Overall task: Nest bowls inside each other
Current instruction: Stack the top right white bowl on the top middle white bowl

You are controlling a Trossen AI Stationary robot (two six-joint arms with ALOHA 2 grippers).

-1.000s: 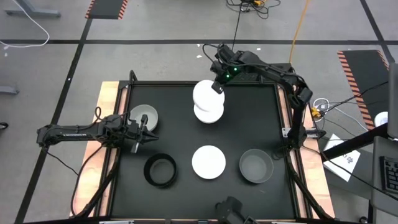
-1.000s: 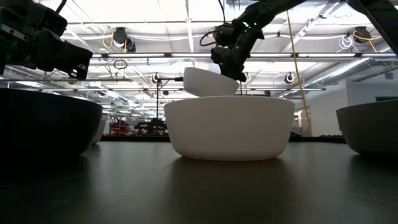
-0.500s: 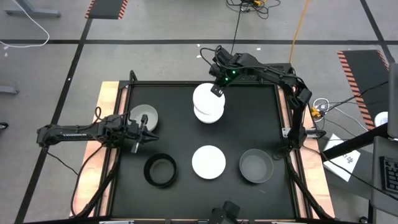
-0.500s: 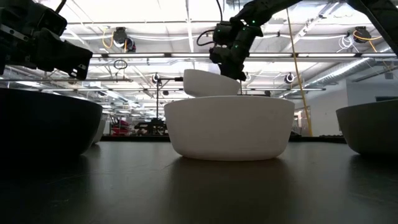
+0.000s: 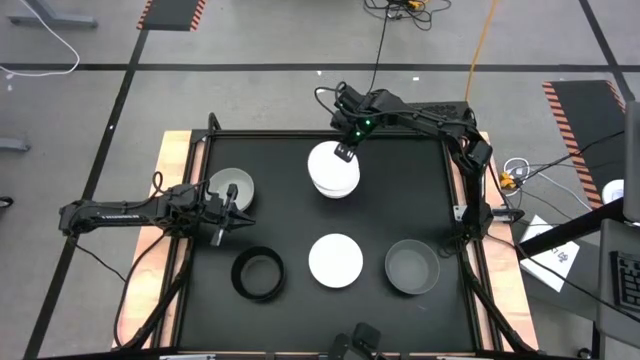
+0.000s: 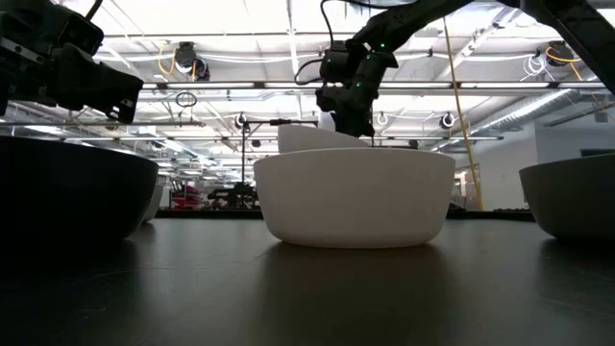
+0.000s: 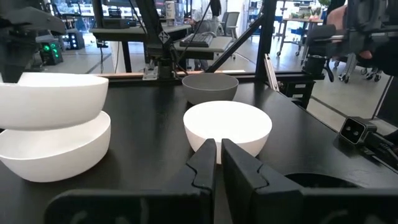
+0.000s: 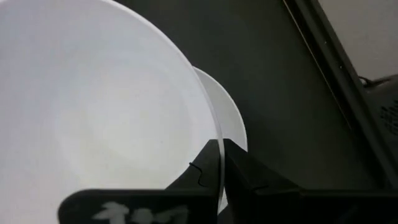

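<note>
In the high view my right gripper (image 5: 345, 151) is shut on a white bowl (image 5: 332, 164) that sits in a second white bowl (image 5: 336, 186) near the table's far edge. In the left wrist view the upper bowl (image 7: 53, 99) rests slightly askew in the lower bowl (image 7: 56, 148). My left gripper (image 5: 234, 208) is shut and touches nothing; it stands at the table's left side beside a light grey bowl (image 5: 232, 186). A black bowl (image 5: 258, 273), a white bowl (image 5: 335, 260) and a grey bowl (image 5: 412, 267) stand along the near side. My right gripper pinches the upper white bowl's rim (image 8: 214, 134) on its far-right side, one finger inside the bowl and one outside. The fingers come from above, slanting down from the far side. The bowl is tilted, and its bottom sits in the lower white bowl (image 8: 235, 121).
The black mat has raised dark edges (image 5: 460, 215) and wooden borders (image 5: 172, 150). Open mat lies between the stacked bowls and the near row, and at the far right. The low view shows the near white bowl (image 6: 354, 197) in front of the stack.
My right gripper has gone down and a little toward the table's left, carrying the white bowl. The bowl, held clear above the lower white bowl a second ago, now sits in it, tilted. The gripper has stayed shut on the rim.
</note>
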